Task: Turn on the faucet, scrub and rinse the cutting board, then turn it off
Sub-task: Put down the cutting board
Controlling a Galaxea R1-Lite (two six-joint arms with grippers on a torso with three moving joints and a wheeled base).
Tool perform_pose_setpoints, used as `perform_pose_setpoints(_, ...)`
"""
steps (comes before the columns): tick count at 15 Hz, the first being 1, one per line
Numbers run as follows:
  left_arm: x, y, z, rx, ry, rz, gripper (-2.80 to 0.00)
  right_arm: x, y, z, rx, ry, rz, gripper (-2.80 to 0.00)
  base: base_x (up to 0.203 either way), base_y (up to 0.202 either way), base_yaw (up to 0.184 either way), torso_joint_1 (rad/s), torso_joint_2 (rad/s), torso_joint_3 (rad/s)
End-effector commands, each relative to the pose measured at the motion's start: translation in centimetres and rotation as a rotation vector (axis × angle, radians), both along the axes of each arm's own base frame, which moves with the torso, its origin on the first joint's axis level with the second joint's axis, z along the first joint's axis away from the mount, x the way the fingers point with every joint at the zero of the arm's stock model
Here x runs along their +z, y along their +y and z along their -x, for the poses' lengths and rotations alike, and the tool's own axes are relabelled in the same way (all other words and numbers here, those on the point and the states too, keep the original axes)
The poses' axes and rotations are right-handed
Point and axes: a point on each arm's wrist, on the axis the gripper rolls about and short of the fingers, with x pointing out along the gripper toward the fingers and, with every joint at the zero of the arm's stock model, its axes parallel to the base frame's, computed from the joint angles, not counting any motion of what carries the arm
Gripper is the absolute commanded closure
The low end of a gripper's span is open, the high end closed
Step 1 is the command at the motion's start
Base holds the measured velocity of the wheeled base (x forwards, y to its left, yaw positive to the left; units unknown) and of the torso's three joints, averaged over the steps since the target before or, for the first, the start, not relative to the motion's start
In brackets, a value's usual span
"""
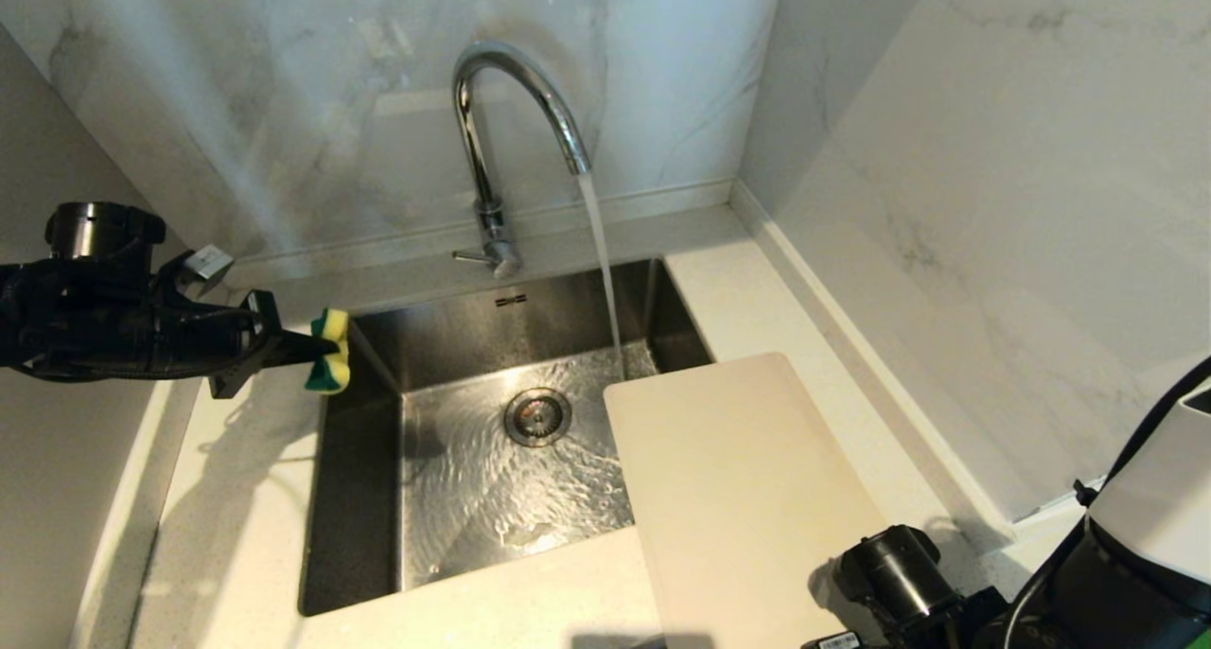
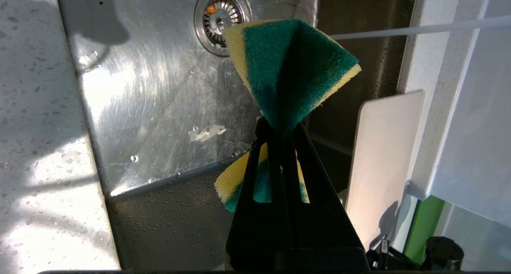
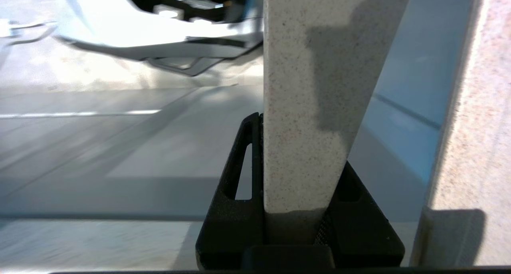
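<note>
Head view: the faucet (image 1: 516,129) is running into the sink (image 1: 359,498), the cutting board (image 1: 747,498) is held tilted at the sink's right edge, one corner over the basin. Left wrist: my left gripper (image 2: 281,126) pinches the sponge (image 2: 291,66) tight above the basin. Right wrist: my right gripper (image 3: 297,174) clamps a pale speckled slab edge-on, apparently the board's edge (image 3: 303,106).

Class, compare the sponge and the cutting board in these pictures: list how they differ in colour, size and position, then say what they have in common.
Colour: the sponge is yellow and green; the cutting board is plain cream.
Size: the sponge is small and squeezed into a fold; the cutting board is a large rigid slab.
Position: the sponge hangs beside the sink's left rim; the cutting board reaches over its right rim, near the running water.
Shared: each is held by a gripper, sponge by the left gripper, board by the right gripper.
</note>
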Motion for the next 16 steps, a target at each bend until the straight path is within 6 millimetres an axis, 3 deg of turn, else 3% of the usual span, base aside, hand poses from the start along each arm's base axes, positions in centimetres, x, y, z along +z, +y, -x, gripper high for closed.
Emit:
perform_pose_setpoints(1, 0.05, 0.00, 0.01, -0.002, 0.000, 0.006, 0.00, -0.23, -0.11, 0.36, 0.008, 0.021, 0.010, 0.00, 0.000, 0.000, 0.000, 0.000, 0.00, 0.000)
perform_pose_setpoints(14, 0.70, -0.76, 0.17, -0.020, -0.021, 0.000, 0.00, -0.88, 0.07, 0.25, 0.015, 0.054, 0.008, 0.00, 0.000, 0.000, 0.000, 0.000, 0.00, 0.000)
perform_pose_setpoints(15, 0.67, -0.73, 0.15, -0.020, -0.020, 0.001, 0.00, -0.86, 0.05, 0.27, 0.014, 0.052, 0.011, -2.80, 0.000, 0.000, 0.000, 0.000, 0.00, 0.000)
perform_pose_setpoints(16, 0.61, -0.78, 0.12, -0.022, -0.019, 0.001, 0.00, -0.79, 0.04, 0.36, 0.017, 0.047, 0.014, -2.80, 0.000, 0.000, 0.000, 0.000, 0.00, 0.000)
